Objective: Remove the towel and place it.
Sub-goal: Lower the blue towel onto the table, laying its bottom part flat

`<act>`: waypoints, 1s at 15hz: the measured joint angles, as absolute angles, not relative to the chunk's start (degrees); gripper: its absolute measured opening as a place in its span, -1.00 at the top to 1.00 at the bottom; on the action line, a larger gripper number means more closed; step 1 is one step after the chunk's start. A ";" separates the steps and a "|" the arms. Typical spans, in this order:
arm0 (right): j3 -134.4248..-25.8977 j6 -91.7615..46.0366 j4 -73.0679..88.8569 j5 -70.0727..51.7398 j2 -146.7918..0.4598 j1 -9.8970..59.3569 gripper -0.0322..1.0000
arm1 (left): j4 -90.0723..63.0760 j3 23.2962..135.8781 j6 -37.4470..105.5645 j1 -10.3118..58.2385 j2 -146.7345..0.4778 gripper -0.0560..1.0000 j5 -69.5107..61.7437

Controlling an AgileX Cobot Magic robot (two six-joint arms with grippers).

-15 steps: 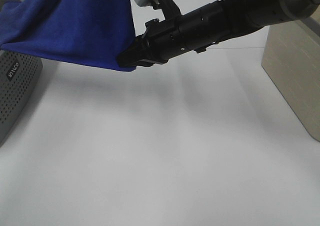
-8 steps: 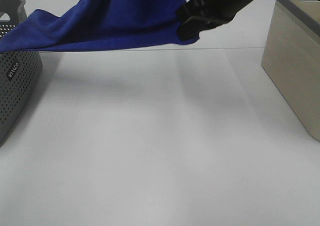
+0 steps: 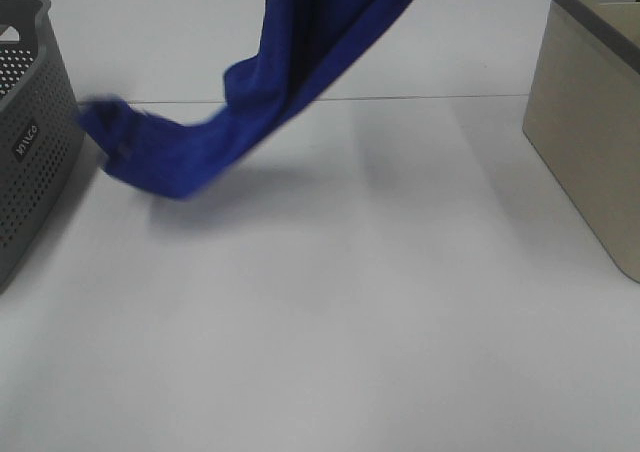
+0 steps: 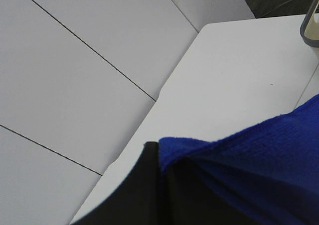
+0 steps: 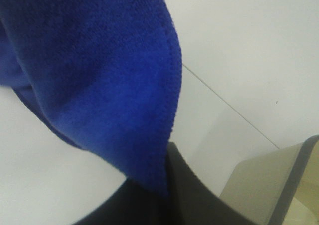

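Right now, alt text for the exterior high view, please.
A blue towel hangs from above the frame, its blurred lower end low over the white table beside a grey perforated basket at left. A beige bin stands at right.

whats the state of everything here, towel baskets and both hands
towel: lifted, hanging from above the high view, blurred lower end drooping beside the grey basket
left hand: shut on the towel's edge
right hand: shut on the towel's edge
grey basket: upright at the table's left, inside hidden
beige basket: upright at the table's right, inside hidden
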State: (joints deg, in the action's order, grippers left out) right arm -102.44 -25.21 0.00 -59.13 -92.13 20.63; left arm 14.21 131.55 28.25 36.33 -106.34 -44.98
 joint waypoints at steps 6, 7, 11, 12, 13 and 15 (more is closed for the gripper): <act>-115.11 -24.92 0.00 -69.73 -91.85 20.63 0.90 | 11.12 131.84 25.90 36.33 -99.35 0.89 -53.63; -118.26 -24.81 0.00 -69.79 -91.79 20.63 0.90 | 7.96 131.84 25.90 36.33 -98.20 0.89 -54.09; -124.62 -22.29 1.49 -69.79 -89.78 20.63 0.90 | 1.32 131.95 27.27 36.33 -93.91 0.89 -56.32; -124.73 -21.43 2.23 -69.79 -89.15 20.63 0.90 | 0.97 131.95 28.02 36.33 -93.56 0.89 -59.47; -124.73 -20.74 3.04 -69.84 -88.64 20.63 0.90 | 0.52 131.95 28.48 36.33 -93.51 0.89 -62.57; -124.73 -20.11 3.95 -69.84 -87.95 20.63 0.90 | 0.00 131.95 28.71 36.33 -93.39 0.89 -66.46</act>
